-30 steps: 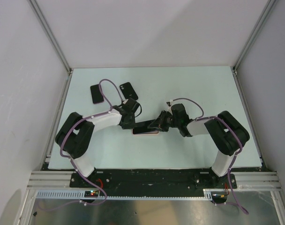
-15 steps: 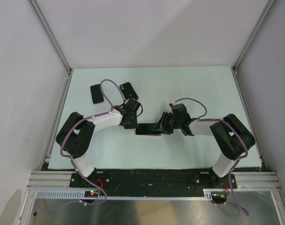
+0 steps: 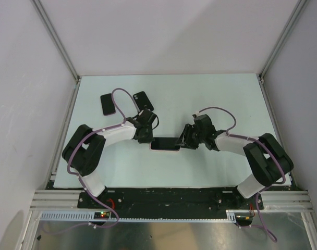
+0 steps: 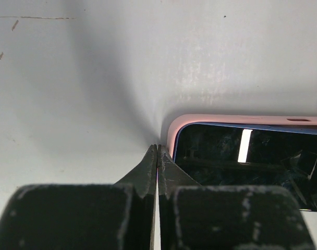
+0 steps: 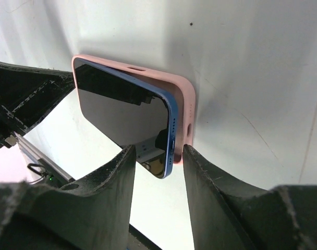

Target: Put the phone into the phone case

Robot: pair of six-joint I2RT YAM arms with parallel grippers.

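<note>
The blue phone (image 5: 122, 107) lies screen up in the pink phone case (image 5: 185, 99) on the table's middle, also in the top view (image 3: 165, 144). At the end near my right gripper the phone's blue edge sits raised out of the case. My right gripper (image 5: 157, 156) is open, with its fingers on either side of that end; in the top view it is at the phone's right end (image 3: 183, 141). My left gripper (image 4: 157, 149) is shut and empty, with its tips on the table beside the case's left corner (image 4: 175, 127); it also shows in the top view (image 3: 148, 136).
Two dark phone-sized slabs (image 3: 107, 104) (image 3: 143, 100) lie at the back left of the white table (image 3: 226, 99). Metal frame rails run along the table's sides and near edge.
My right gripper has drawn back to the right, from over the phone to its right end. The phone and case have shifted slightly right. My left gripper has stayed at the case's left end.
</note>
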